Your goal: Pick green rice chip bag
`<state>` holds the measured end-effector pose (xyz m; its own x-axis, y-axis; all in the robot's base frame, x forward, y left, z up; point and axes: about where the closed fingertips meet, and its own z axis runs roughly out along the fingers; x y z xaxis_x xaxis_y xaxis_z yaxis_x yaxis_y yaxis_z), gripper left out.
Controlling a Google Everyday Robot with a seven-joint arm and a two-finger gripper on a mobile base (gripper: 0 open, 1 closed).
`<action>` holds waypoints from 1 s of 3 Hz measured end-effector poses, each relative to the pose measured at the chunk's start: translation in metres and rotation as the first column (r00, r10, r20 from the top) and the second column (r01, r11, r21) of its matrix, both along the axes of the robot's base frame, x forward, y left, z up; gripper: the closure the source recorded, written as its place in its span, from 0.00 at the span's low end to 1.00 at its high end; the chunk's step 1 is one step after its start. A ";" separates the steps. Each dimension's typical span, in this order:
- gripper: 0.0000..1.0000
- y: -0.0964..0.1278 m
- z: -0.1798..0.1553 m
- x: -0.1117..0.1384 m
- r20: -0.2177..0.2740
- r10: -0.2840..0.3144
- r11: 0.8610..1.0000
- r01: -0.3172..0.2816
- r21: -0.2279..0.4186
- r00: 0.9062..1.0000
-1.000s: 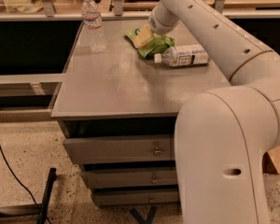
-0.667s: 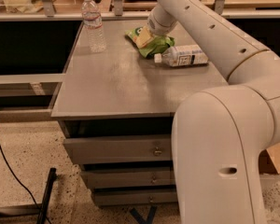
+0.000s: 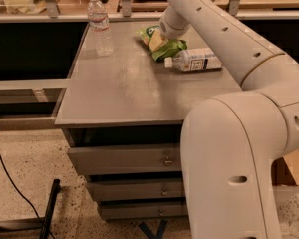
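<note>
Since a second ago the arm has edged down, while the upright water bottle and green rice chip bag sit unmoved on the table. The gripper hides the bag's top, and I cannot tell if it is open or closed. The rest of the bag shows at its 7 o'clock, and a lying bottle is at the bag's 4 o'clock.

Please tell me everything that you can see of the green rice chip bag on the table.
The green rice chip bag is a small, crumpled, bright-green packet that looks like foil, with a white round logo and a yellowish patch. It lies on the far part of the grey table, between the upright water bottle and the lying white-labelled bottle, whose cap is close beside it. The gripper is right over the bag and hides part of it.
</note>
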<state>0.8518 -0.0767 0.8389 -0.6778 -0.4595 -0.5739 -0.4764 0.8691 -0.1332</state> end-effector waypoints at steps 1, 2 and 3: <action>1.00 0.000 0.000 0.000 0.000 0.000 1.000 0.000 0.000 1.000; 1.00 0.000 0.001 0.000 0.000 0.000 1.000 0.000 0.000 1.000; 1.00 -0.003 0.005 -0.001 -0.002 0.006 1.000 -0.006 0.021 1.000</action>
